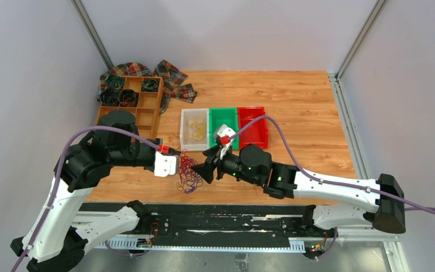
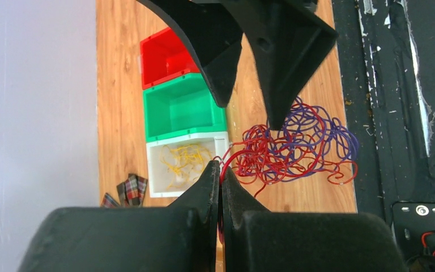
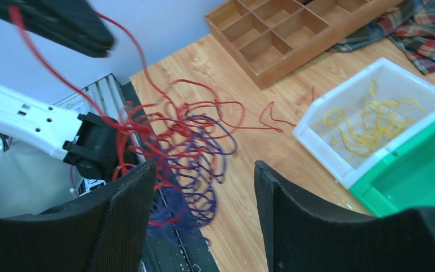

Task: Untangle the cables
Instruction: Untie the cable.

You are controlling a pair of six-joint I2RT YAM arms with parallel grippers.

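The cables [image 1: 188, 173] are hair-thin, limp wires in glossy red and purple, looped into a loose tangle. It hangs above the wood-grain tabletop [image 1: 294, 102] near its front edge, between the two arms. The left gripper [image 2: 221, 170] has its matte black, wedge-shaped jaws pressed together, pinching one red strand that runs off the tangle. The right wrist view shows that strand rising in an arc to those jaws, a detail too small to make out from overhead. The right gripper [image 3: 204, 165] has its jaws spread, their inner pads finely textured, with nothing between them. The left wrist view shows them poised beside the tangle, one tip just at its upper loops. Yellow wires [image 3: 368, 119] lie curled in a translucent white plastic bin [image 1: 184, 131], which stands in a row with a green bin [image 1: 222, 119] and a red bin [image 1: 255, 130]. Only the overhead view shows black coiled rolls [image 1: 119, 96] in a compartmented wooden tray [image 1: 147, 116] by rumpled plaid cloth [image 1: 173, 73].
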